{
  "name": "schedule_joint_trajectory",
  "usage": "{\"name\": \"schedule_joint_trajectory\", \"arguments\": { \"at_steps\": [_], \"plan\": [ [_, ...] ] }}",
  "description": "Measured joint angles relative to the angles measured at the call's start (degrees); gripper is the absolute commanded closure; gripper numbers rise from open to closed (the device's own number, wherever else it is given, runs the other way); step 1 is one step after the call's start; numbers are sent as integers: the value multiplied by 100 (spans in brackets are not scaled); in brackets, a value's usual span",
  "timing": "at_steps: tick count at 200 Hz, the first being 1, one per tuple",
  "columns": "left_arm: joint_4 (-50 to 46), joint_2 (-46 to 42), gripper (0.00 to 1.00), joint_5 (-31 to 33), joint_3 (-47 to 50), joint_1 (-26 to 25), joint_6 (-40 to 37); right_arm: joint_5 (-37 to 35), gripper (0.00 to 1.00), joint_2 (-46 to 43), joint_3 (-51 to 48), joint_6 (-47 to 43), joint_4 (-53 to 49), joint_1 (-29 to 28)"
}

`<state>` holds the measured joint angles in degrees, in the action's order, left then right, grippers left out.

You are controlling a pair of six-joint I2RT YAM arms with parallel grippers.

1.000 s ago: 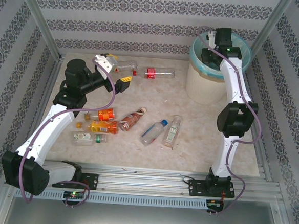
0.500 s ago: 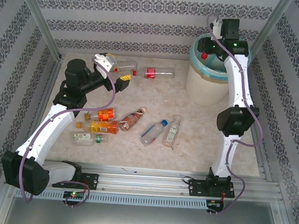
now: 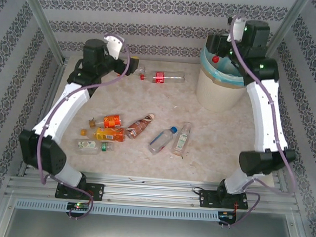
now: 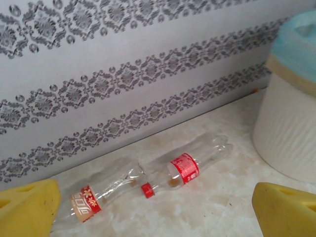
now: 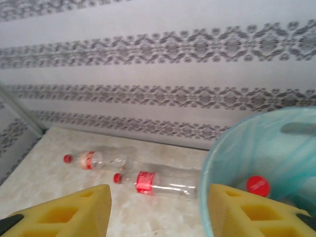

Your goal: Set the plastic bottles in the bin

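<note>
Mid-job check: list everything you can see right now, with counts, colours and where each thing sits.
red-label bottles: two, clear, lying end to end by the back wall.
middle bottles: six, lying mid-table; two orange, one brown, three clear.
red cap: one, inside the bin.
bin: one, cream with blue liner, far right corner.
table: one, beige marbled.
left pincer: open, yellow fingers, by the red-label bottles.
right pincer: open, yellow fingers, at the bin's rim.
</note>
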<state>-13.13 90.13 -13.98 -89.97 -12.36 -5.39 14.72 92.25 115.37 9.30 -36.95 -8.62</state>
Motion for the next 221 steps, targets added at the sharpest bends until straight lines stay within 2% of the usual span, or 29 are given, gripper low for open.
{"name": "schedule_joint_trajectory", "arguments": {
  "at_steps": [21,37,73,94,131,221],
  "plan": [
    [-664,835,2,138,-942,94,271,-33,45,-562,-953,4,498,-339],
    [-1307,1775,5,166,-2004,273,549,-87,45,-780,-1451,0,739,-610],
    [-2367,3956,9,175,-4367,723,883,-177,45,-973,-2299,48,1106,-1128],
    [-2747,4996,8,212,-5294,922,1008,-144,45,-973,-2597,197,1189,-1257],
    [-2865,5727,7,258,-5449,1137,1161,-79,46,-946,-2822,411,1281,-1338],
    [-2708,6063,5,-17,-5676,1443,1283,151,47,-435,-2863,605,1325,-1670]
  ]
}}
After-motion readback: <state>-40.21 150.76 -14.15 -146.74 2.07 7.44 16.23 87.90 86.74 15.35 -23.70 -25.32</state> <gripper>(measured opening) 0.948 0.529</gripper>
